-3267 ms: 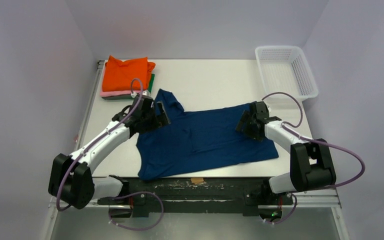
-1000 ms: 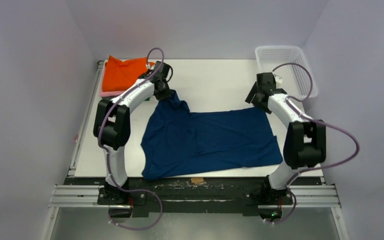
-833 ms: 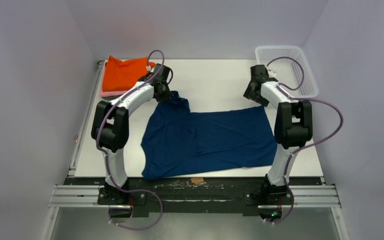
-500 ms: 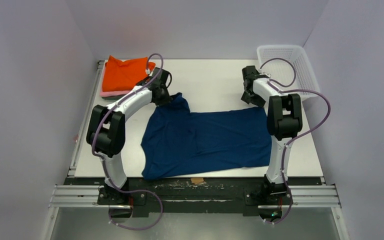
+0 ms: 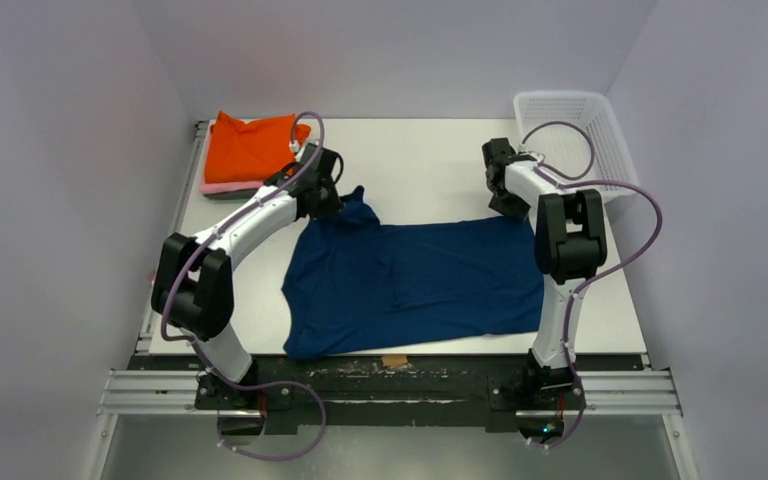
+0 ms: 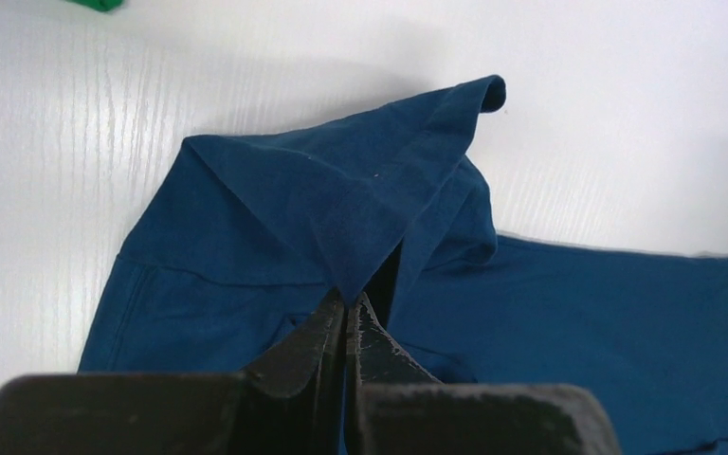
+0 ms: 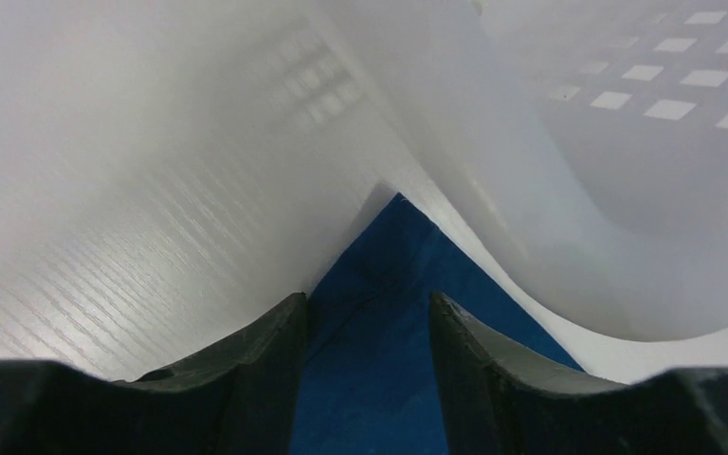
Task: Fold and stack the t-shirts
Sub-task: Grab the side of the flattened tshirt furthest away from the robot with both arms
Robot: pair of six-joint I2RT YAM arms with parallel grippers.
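table is carrying everything; navy t-shirt is lying spread across the table's middle, mostly flat, far-left part tented up; folded stack, orange on top over pink, is sitting at the table's far-left corner; white basket is sitting at the table's far-right corner; left gripper is pinching the shirt's raised fold, jaws together on cloth; right gripper is straddling the shirt's far-right corner, jaws apart, cloth between them, not clamped yet; handling call: cloth is looking light, limp, no stiffness, so it's likely going to sag and drag between grips; I'd be taking it at hems and corners, both sides level, pinching deep so the thin edge isn't slipping out
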